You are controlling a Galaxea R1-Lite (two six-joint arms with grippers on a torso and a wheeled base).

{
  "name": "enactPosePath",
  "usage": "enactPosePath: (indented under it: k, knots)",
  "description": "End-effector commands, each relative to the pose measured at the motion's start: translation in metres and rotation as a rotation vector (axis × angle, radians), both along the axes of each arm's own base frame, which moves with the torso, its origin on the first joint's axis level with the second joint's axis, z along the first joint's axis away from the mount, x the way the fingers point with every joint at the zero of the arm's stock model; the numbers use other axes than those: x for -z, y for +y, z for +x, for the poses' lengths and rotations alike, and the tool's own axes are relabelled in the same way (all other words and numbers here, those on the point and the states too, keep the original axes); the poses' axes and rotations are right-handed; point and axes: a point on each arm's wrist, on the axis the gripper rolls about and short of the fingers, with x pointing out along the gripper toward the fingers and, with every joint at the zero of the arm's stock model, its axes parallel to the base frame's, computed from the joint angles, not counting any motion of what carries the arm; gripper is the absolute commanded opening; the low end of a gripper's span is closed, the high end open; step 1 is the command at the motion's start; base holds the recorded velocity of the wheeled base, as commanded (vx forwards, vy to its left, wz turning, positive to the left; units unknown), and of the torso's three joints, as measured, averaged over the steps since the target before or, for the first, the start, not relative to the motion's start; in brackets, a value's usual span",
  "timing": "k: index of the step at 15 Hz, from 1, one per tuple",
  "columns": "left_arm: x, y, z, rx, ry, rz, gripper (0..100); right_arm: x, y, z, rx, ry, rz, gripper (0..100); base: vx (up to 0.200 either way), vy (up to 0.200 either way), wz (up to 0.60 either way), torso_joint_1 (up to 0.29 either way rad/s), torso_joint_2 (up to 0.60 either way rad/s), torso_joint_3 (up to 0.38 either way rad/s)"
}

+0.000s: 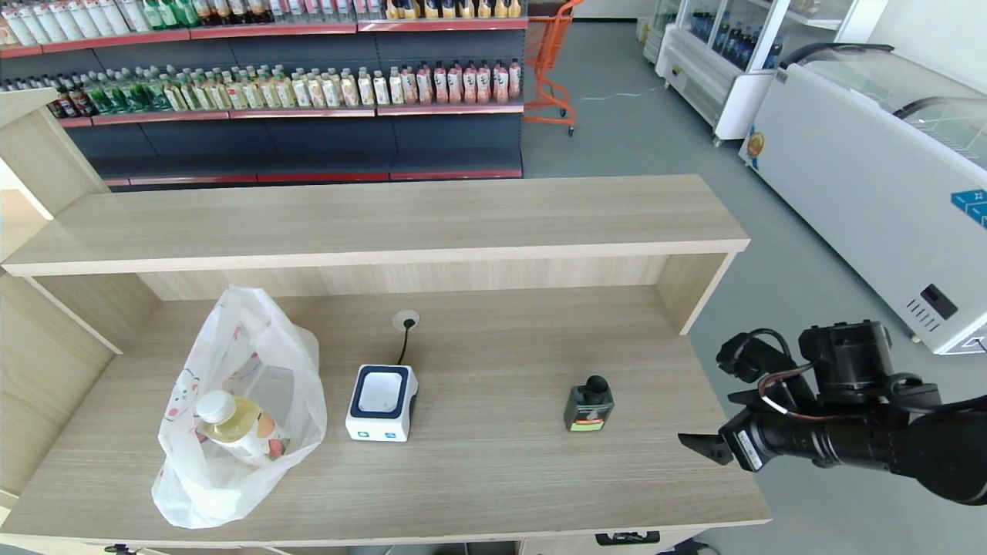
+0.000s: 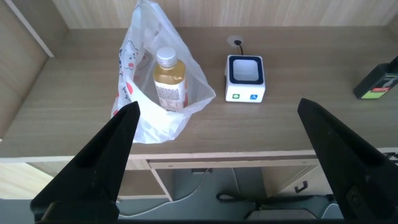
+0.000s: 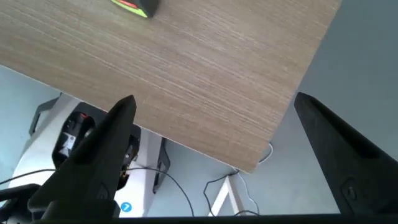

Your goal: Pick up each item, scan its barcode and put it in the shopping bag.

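Observation:
A white plastic shopping bag (image 1: 254,362) (image 2: 127,81) stands open at the counter's left with a yellow drink bottle (image 1: 231,420) (image 2: 169,81) inside. The white barcode scanner (image 1: 380,401) (image 2: 245,78) sits mid-counter. A small dark bottle (image 1: 589,405) (image 2: 376,81) (image 3: 134,5) with a black cap stands to its right. My right gripper (image 1: 717,424) (image 3: 214,99) hangs open and empty over the counter's right edge near the front corner, right of the dark bottle. My left gripper (image 2: 217,106) is open and empty, out in front of the counter's front edge, facing the bag and scanner.
The wooden counter (image 1: 493,478) has a raised back ledge (image 1: 385,223) and side walls. The scanner's cable runs to a hole (image 1: 405,318) behind it. Shelves of drinks (image 1: 308,85) and freezers (image 1: 864,177) stand beyond.

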Motion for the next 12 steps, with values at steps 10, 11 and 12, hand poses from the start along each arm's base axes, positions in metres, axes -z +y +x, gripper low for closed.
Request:
enactPosePath:
  k: [10, 11, 12]
  knots:
    - [0.000, 0.000, 0.000, 0.000, -0.001, 0.000, 100, 0.050, 0.058, 0.059, -0.329, -0.036, -0.059, 100, 0.000, 0.000, 0.00, 0.000, 0.00, 0.000]
    - [0.000, 0.000, 0.000, 0.000, -0.001, 0.000, 100, 0.054, 0.062, 0.062, -0.344, -0.040, -0.067, 100, 0.000, 0.000, 0.00, 0.000, 0.00, 0.000]
    - [0.000, 0.000, 0.000, 0.000, -0.001, 0.000, 100, 0.056, 0.065, 0.066, -0.356, -0.046, -0.078, 100, 0.000, 0.000, 0.00, 0.000, 0.00, 0.000]
